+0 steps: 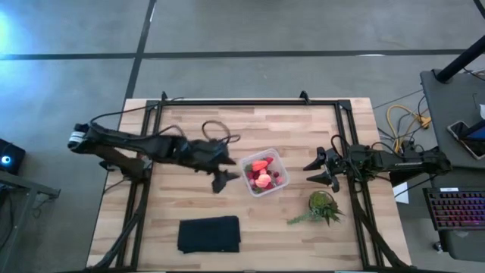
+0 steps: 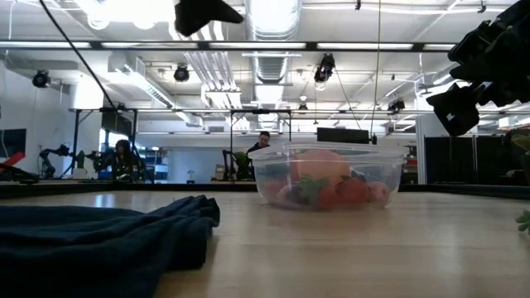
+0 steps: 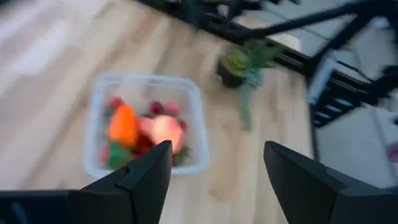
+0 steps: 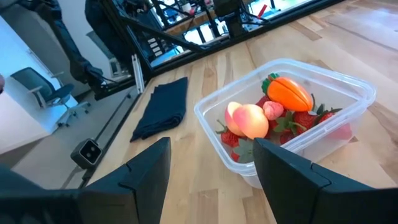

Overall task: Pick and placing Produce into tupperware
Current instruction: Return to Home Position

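Note:
The clear tupperware [image 1: 263, 174] stands on the table's middle, seen also in the low view [image 2: 330, 175], the left wrist view [image 3: 145, 124] and the right wrist view [image 4: 292, 115]. Inside lie red strawberry pieces [image 4: 309, 118], an orange carrot piece [image 4: 288, 92] and a pinkish round piece [image 4: 248, 120]. My left gripper [image 1: 226, 179] hangs open just left of the container, above the table, empty. My right gripper [image 1: 324, 173] is open and empty, to the container's right.
A dark folded cloth [image 1: 209, 233] lies near the table's near edge, left of centre. A green leafy plant [image 1: 322, 206] sits near the right, below my right gripper. A cable loop [image 1: 216, 130] lies behind the left arm. Bare wood lies between cloth and plant.

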Available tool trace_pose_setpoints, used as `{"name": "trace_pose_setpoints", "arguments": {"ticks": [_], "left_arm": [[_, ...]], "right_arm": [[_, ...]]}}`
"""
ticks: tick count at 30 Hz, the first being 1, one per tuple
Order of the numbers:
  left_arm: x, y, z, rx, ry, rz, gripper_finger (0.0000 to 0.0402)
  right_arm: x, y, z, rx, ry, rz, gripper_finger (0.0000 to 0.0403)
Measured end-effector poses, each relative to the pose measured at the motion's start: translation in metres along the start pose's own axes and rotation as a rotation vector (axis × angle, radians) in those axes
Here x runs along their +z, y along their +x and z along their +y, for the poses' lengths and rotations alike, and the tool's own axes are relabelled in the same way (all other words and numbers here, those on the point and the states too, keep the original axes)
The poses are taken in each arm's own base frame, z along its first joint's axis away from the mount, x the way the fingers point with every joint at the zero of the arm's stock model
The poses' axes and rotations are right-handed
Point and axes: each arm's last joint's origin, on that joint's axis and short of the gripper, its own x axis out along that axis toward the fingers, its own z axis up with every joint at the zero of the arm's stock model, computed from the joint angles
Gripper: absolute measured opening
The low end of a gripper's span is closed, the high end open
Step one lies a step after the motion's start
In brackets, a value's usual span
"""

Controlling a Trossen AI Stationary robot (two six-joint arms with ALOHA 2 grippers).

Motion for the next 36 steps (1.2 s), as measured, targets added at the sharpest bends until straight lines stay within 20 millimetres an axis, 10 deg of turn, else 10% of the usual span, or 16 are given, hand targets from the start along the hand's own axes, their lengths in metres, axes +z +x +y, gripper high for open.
{"name": "trace_pose_setpoints", "arguments": {"ticks": [19, 36], "left_arm": [[-0.098, -0.090, 0.054, -0.243, 0.079, -0.367, 0.0240], [-0.164, -0.108, 0.096, -0.263, 0.089, -0.507, 0.0240]], "right_arm": [[0.000, 0.000, 0.000, 0.000, 0.000, 0.001, 0.0219], [0.000, 0.000, 0.000, 0.000, 0.000, 0.001, 0.0219]]}}
